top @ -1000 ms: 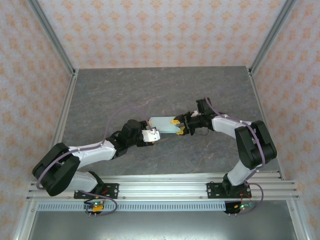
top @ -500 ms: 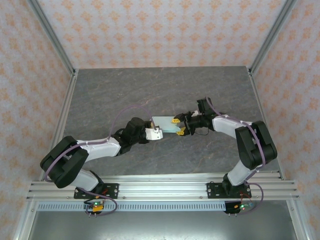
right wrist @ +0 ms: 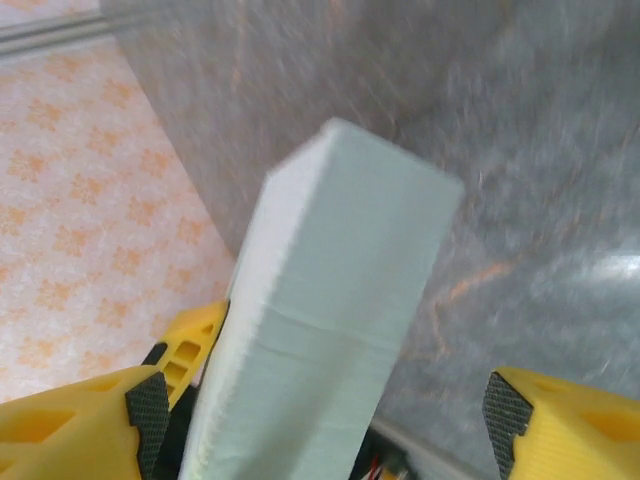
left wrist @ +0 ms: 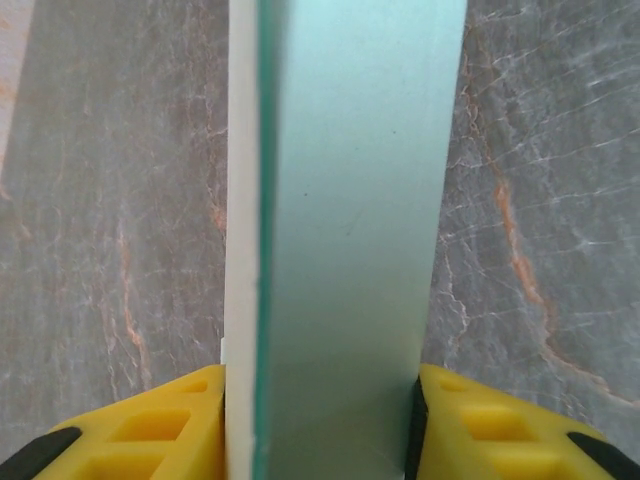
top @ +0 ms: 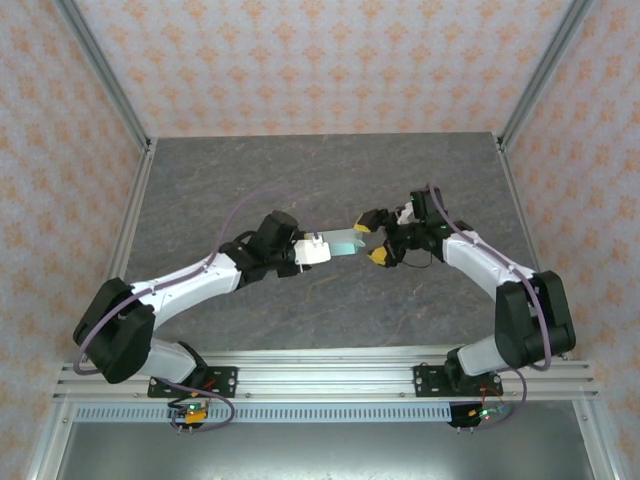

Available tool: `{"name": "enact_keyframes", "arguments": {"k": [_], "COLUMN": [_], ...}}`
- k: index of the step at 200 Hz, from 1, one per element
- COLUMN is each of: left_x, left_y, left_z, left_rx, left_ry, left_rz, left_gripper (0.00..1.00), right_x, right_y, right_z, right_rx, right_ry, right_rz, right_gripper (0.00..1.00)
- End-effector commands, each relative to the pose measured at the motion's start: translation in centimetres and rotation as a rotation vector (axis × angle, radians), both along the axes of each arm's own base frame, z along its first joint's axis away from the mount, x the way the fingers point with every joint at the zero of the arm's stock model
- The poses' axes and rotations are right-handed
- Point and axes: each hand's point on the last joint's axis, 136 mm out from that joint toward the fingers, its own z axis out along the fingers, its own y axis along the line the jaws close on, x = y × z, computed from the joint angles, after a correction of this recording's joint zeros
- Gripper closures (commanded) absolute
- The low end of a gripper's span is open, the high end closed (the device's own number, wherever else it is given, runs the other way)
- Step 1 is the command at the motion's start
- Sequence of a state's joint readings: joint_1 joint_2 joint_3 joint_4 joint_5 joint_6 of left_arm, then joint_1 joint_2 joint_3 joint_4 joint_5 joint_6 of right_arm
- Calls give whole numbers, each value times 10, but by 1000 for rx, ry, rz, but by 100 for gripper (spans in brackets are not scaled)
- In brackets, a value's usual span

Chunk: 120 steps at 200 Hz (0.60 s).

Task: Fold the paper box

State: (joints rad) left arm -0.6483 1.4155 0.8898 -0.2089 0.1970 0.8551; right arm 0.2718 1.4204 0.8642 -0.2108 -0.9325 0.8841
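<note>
**Paper box spanned between two grippers: one clamped, one spread**

The paper box [top: 345,243] hangs clear of the table [top: 300,180], pinched at its near end by the left gripper [top: 318,249]. In the left wrist view, the yellow fingers [left wrist: 170,430] press against opposite sides of the card. From that gripper the box's long axis runs straight ahead, past the fingertips and toward the right gripper [top: 372,242].

The right gripper's fingers [right wrist: 560,420] stand wide apart, and the box's free end lies between them. That end sits close beside one finger and well apart from the other; contact cannot be confirmed.

The left arm bears the load, while the right arm is nearer the free end. Closing there would probably grip the box across its short axis. Whether the end flaps are tucked cannot be told.
</note>
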Motion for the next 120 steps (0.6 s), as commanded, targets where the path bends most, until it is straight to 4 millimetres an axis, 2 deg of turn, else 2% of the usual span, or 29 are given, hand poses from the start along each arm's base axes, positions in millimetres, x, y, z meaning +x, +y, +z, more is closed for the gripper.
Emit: {"name": "enact_keyframes", "arguments": {"k": [1,21,23,39,53,66,75,80,97,120], "left_x": [-27,-27,-27,-31,-31,-31,-32,-33,-32,-33], "left_y": [12,14,14,14,13,11,10,10,11,9], "left_z": [-21,-29,-29,-35,-32,-26,-23,-21,-18,-14], "left_rx": [97,138,140,154,144,121,101,93,72,65], "left_ry": [253,371,381,478,528,563,592,607,632,681], "left_rz": [43,71,72,72,77,78,75,72,67,48], "left_gripper": [59,60,60,60,60,58,58,57,58,58], "right_x": [20,26,26,20,9,-5,-20,-30,-37,-31], "right_y": [-24,-55,-58,-82,-90,-86,-66,-53,-39,-27], "right_z": [25,39,45,48,49,48,46,44,35,38], "right_rx": [-186,-390,-406,-539,-607,-635,-609,-609,-706,-685], "right_ry": [-315,-548,-590,-760,-876,-957,-1044,-1088,-1118,-1151], "right_rz": [-13,-63,-71,-120,-95,-4,169,281,420,470], "right_gripper": [16,13,13,15,19,24,41,47,48,48]}}
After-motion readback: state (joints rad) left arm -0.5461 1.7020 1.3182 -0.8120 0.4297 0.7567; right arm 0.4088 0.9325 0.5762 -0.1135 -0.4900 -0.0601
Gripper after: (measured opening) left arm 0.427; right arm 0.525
